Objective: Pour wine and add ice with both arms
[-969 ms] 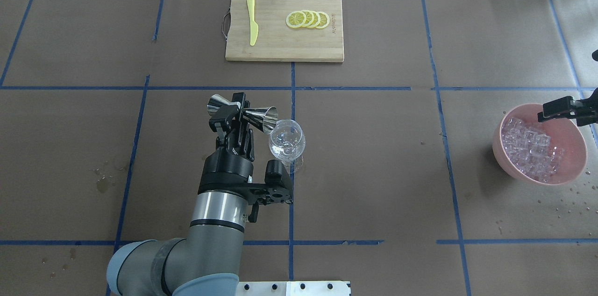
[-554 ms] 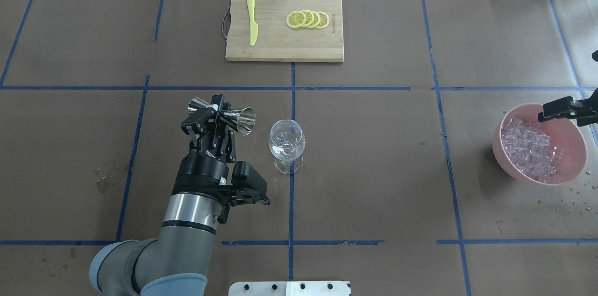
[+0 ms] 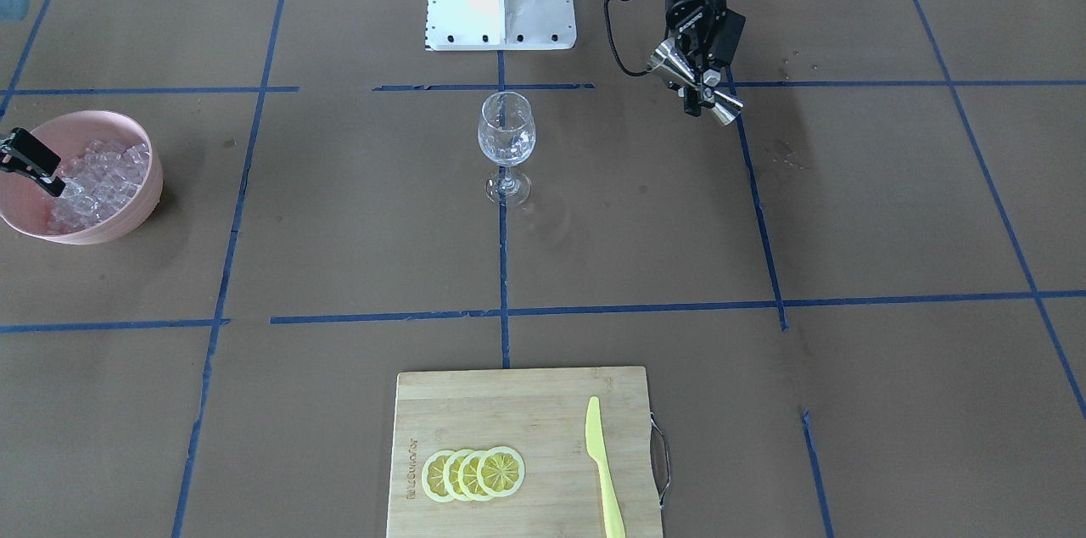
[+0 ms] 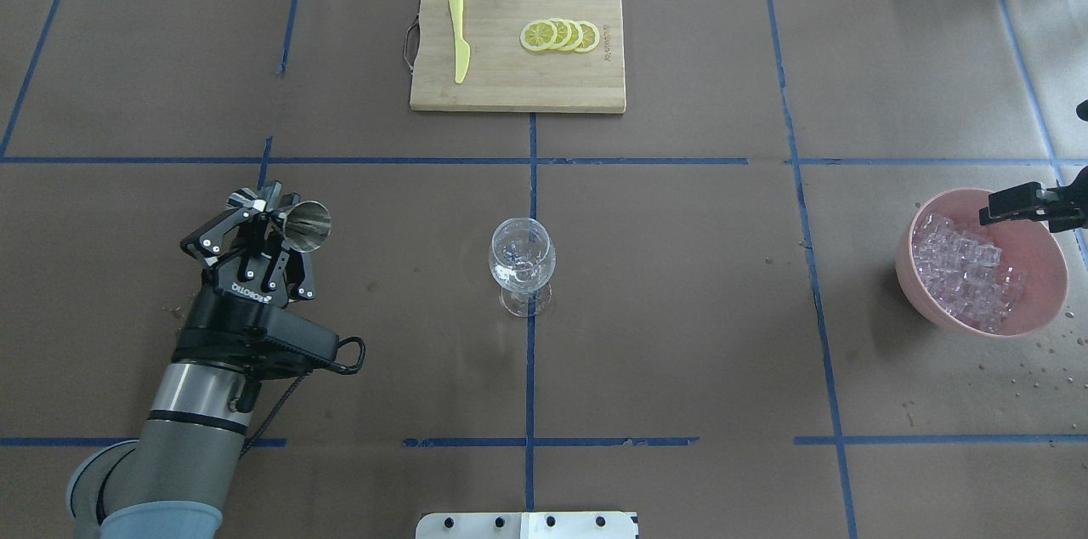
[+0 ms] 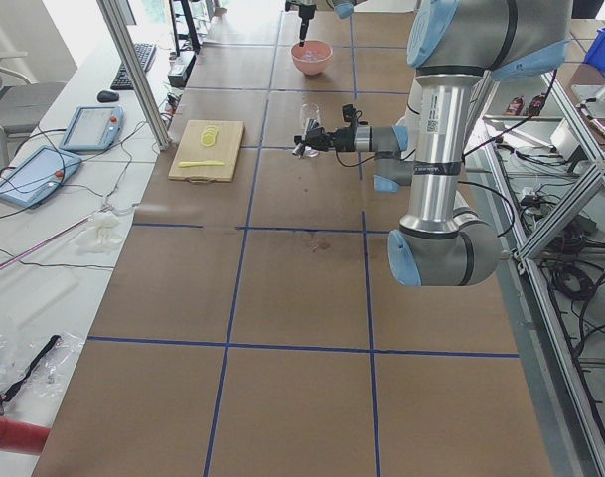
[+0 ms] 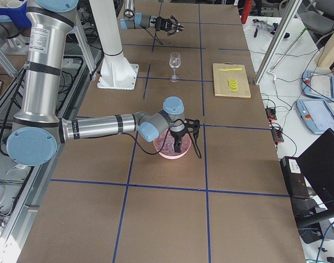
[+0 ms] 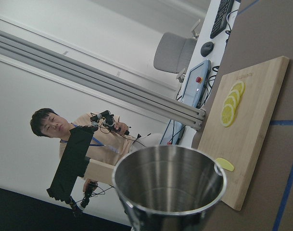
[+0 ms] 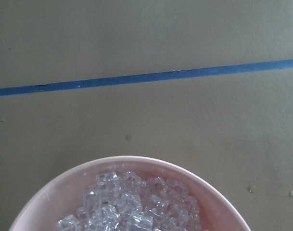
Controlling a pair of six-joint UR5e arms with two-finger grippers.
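A brown paper-covered table gridded with blue tape lines; a seated operator is in the room beyond. One clear stemmed wine glass stands mid-table. One bamboo cutting board bears four lemon slices and one yellow plastic knife. The left gripper clamps one steel double-cone jigger. The right gripper hangs over one pink bowl heaped with clear ice cubes; it is spread wide open.

The right gripper is cut off at the overhead view's edge (its jaws are spread wide open); the bowl and jigger are cropped in the wrist views.
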